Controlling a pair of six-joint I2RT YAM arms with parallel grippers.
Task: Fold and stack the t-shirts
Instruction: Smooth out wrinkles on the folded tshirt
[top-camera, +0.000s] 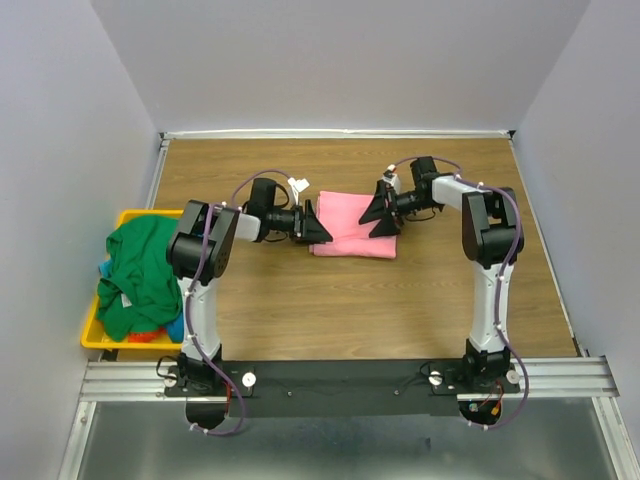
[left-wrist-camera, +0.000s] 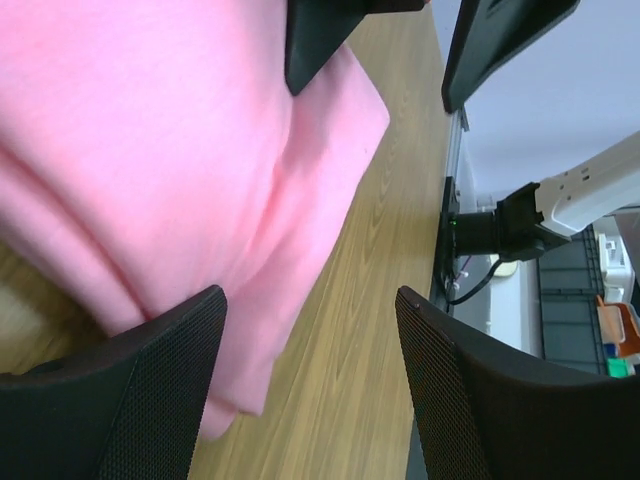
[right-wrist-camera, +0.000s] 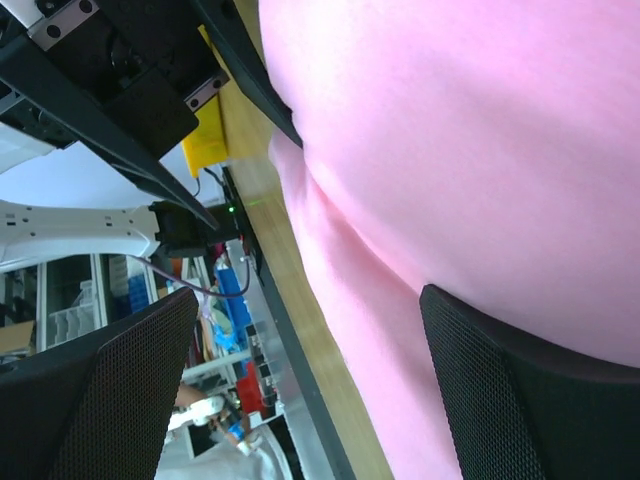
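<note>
Top external view: folded pink t-shirt (top-camera: 348, 226) lies on the worktop (top-camera: 330, 300) between the left fingers (top-camera: 318, 232) and right fingers (top-camera: 384, 224), both spread, released.

Pink t-shirt (top-camera: 352, 232) (left-wrist-camera: 150, 150) (right-wrist-camera: 480, 150): folded into flat, roughly rectangular packet. Lies on wooden table (top-camera: 400, 300), centre, mid-depth. Surface smooth, few soft creases; stacked fold layers show along one edge.

Green t-shirt (top-camera: 140, 275): unfolded, crumpled heap on top of pile in yellow bin (top-camera: 135, 215) at table's left edge.

Blue fabric (top-camera: 176, 328) and orange fabric (top-camera: 150, 337): small bits showing under green heap, near end of bin.
</note>
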